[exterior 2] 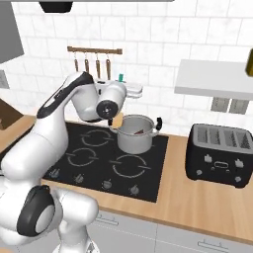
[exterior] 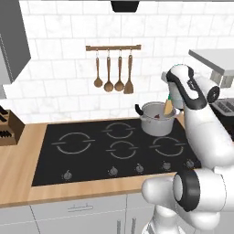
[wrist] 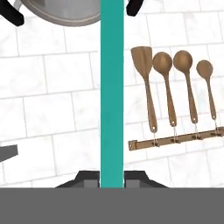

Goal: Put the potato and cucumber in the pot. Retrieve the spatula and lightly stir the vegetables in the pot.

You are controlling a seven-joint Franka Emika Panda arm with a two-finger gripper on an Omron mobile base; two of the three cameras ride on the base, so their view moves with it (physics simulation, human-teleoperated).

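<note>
The steel pot [exterior: 157, 124] [exterior 2: 132, 141] stands on the hob's back right ring. My gripper [exterior: 170, 94] [wrist: 112, 177] hangs just above its right rim, shut on the teal handle of the spatula [wrist: 112, 87]. The handle's top end [exterior 2: 120, 77] sticks out above the hand, and the spatula's tan flat blade [exterior: 169, 108] hangs above the pot's rim. In the hand view the handle runs straight to the pot's rim [wrist: 65, 13]. A dark reddish-brown root, the potato [exterior 2: 140, 131], lies in the pot. The cucumber is hidden.
A wall rack [exterior: 113, 47] [wrist: 175, 139] behind the black hob [exterior: 91, 151] carries three wooden spoons and a flat-bladed wooden utensil [exterior: 129, 75]. A black toaster [exterior 2: 222, 153] stands right of the hob and a knife block [exterior: 8, 125] at the far left.
</note>
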